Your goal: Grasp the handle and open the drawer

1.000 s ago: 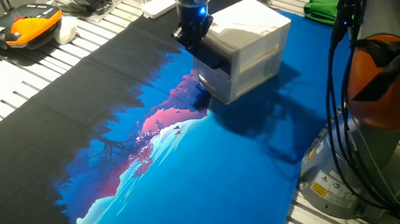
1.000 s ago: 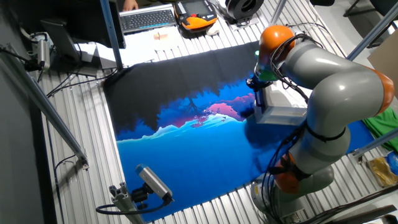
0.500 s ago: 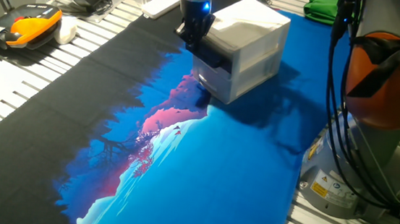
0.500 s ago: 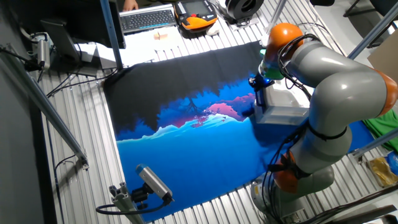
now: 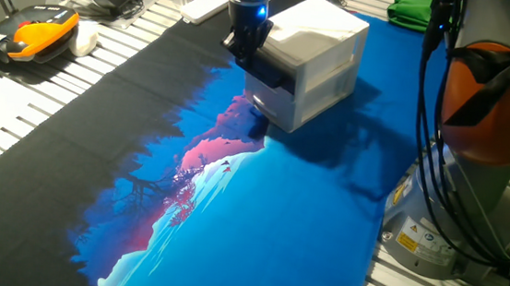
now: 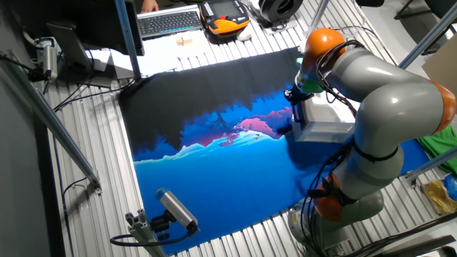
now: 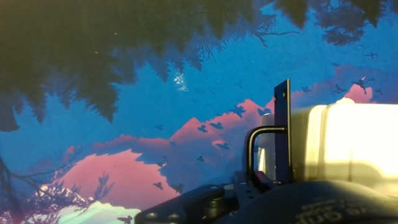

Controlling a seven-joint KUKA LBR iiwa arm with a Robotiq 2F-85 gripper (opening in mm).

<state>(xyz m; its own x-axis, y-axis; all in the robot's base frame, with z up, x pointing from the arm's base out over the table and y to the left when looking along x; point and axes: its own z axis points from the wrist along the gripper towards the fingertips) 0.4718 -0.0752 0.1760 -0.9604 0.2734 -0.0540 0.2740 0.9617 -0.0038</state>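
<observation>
The worktop [image 5: 85, 73] was a slatted metal bench, mostly covered by a large smooth mat [image 5: 275, 228] printed with a blue, pink and black mountain scene. The other fixed view showed what the first cut off: the whole arm [image 6: 385, 100], thick grey segments with orange joints, bent over from its base at the mat's edge. That view also took in a keyboard [image 6: 170, 21] and an orange-and-black controller [image 6: 225, 13] at the far end of the bench.

On the mat stood a small white boxy cabinet [image 5: 323, 52] with rounded plastic corners. Its drawer [image 5: 273, 96], a shallow white tray, sat in the front face; in one fixed view the front appeared slightly proud of the shell, though how far could not be judged. The hand [image 5: 246, 38] hung down against the top of that front face, a blue light glowing on its body.

Only the hand view showed the handle [image 7: 281, 134] clearly: a slim black bar running up the frame along the glossy white drawer front, with a bent black grip sticking out from it, away from the drawer. The dark body of the hand filled the bottom edge there, its fingertips out of sight, so whether it was closed on the handle could not be told.
</observation>
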